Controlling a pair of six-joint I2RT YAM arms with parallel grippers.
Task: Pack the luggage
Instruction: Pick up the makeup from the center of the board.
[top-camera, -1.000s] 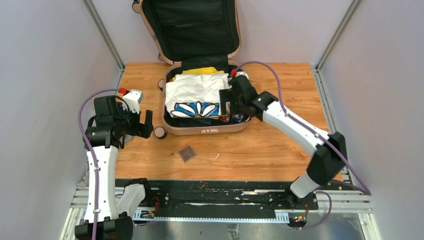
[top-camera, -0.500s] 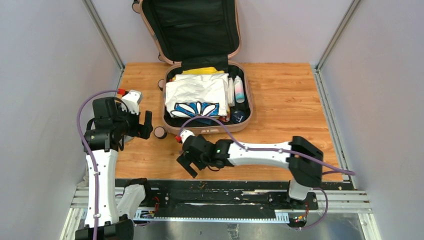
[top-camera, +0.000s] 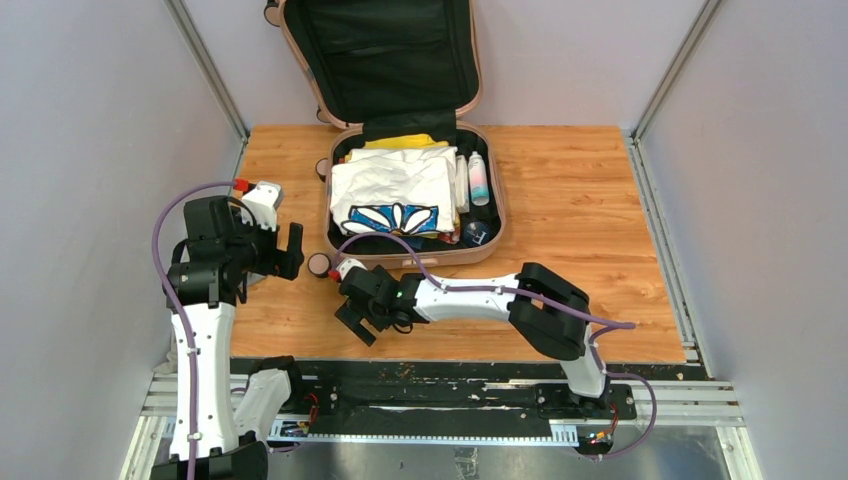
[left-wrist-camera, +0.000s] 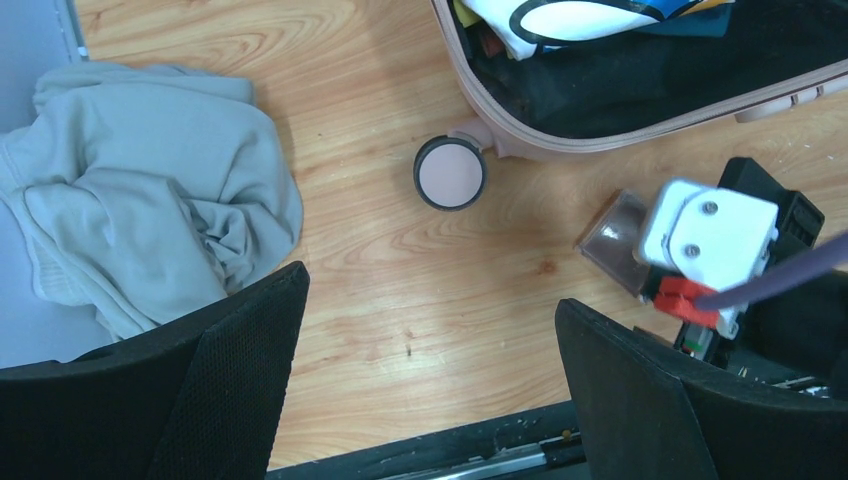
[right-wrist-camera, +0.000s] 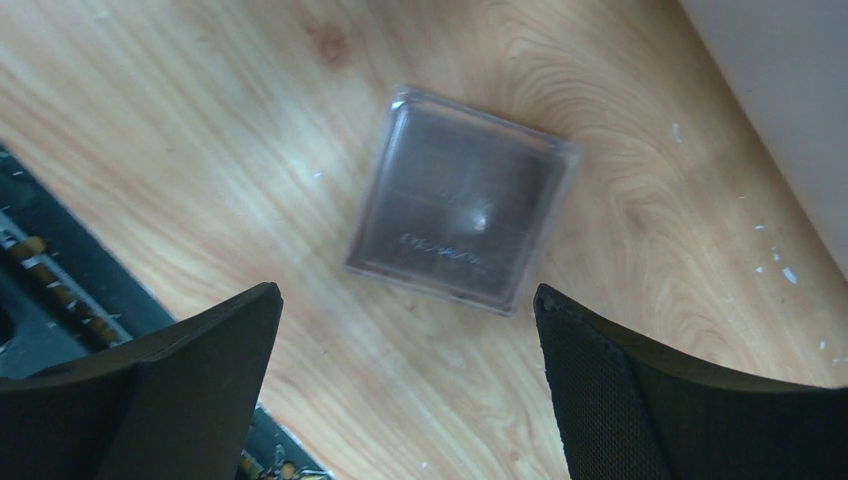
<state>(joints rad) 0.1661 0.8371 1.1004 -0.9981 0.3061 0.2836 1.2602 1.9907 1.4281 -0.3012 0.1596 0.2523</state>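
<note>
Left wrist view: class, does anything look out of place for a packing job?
Yes. A grey garment lies crumpled on the table, outside the luggage. A small clear case also lies loose there, under the open right claw.

Nothing is legible. The small square case of smoky clear plastic carries one faint line of lettering — too blurred to read. The white bottle in the pale pink hard-shell suitcase shows a banded label — too small.

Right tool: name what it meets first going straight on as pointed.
The right tool would probably meet the clear case on the table, lying between its open fingers; depth is unclear.
</note>
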